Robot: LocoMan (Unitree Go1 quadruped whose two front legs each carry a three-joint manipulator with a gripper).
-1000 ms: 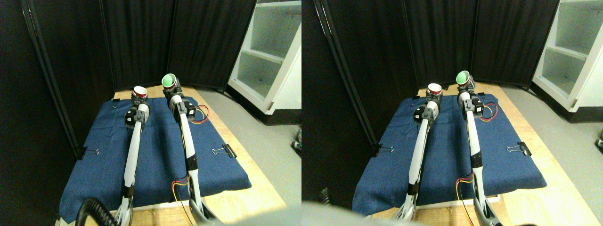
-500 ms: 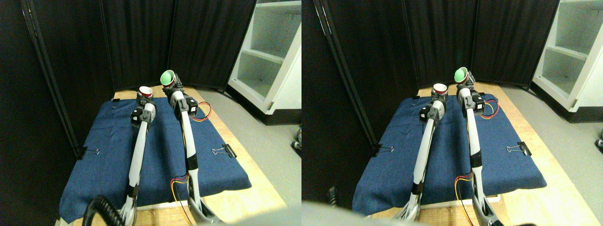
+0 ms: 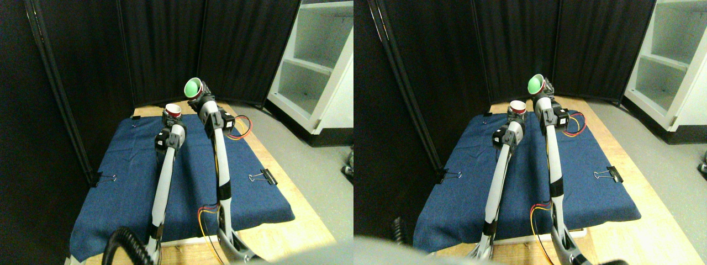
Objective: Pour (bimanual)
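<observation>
Now raised and tipped further toward small red white-rimmed cup (image 3: pixel 173 110) in left end effector (image 3: pixel 172 115): green-lined cup (image 3: pixel 193 86), gripped by right end effector (image 3: pixel 200 95); pour nearing.

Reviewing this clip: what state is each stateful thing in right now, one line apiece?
Green cup: held up by the right gripper, tipped toward the left, mouth showing.
Red cup: upright in the left gripper, lower than the green cup.
Blue cloth: spread flat, clipped at its edges.
Binder clip: clamped on the cloth's right edge.
White shelf unit: open-fronted; visible shelves look bare.
</observation>
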